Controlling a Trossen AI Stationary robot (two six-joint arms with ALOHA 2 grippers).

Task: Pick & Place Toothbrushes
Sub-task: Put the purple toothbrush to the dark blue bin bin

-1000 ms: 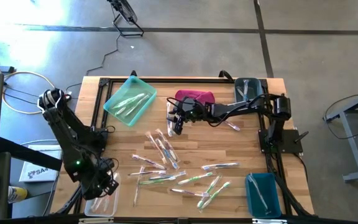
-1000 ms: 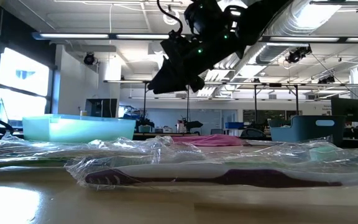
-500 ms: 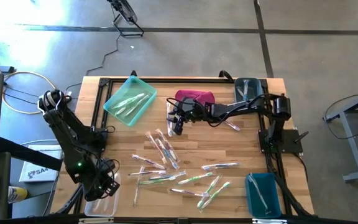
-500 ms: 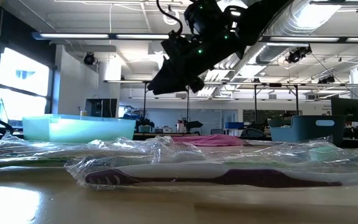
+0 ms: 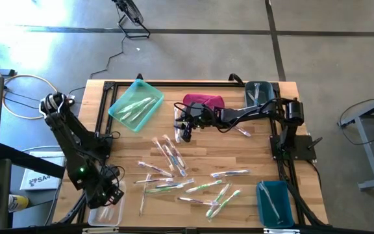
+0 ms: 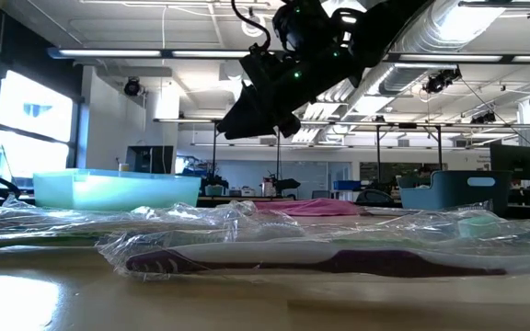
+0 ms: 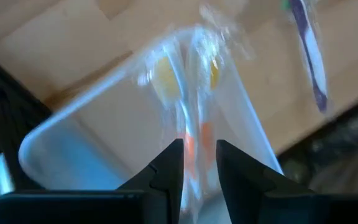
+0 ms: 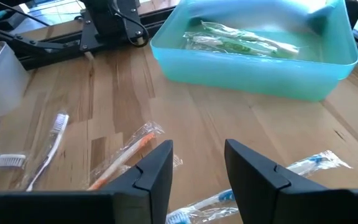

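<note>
While the left gripper (image 7: 197, 163) hangs over the clear tray (image 5: 106, 211) at the near left corner of the table (image 5: 258, 153), its fingers stand a little apart with a wrapped orange-handled toothbrush (image 7: 194, 118) running between them, and I cannot tell whether they grip it or have let it go. That toothbrush runs lengthwise away from the fingers into the tray, its head at the far end. If the shiny wrapper clings to a finger, it could be dragged back out when the arm lifts, or it could tip over the tray's low wall. The right gripper (image 8: 194, 163) hovers with fingers apart above the loose toothbrushes (image 5: 171, 156) near the middle of the table, just in front of the magenta cloth (image 5: 203, 102). These lie scattered and crossing, most with their long axes slanting from far left to near right, some almost flat across. A downward reach here could catch two wrappers at once or slide off the slick film. Farther out sit a light-blue tray (image 5: 135, 104) at the far left, already holding green ones, and two darker blue bins (image 5: 274, 203) on the right.
</note>
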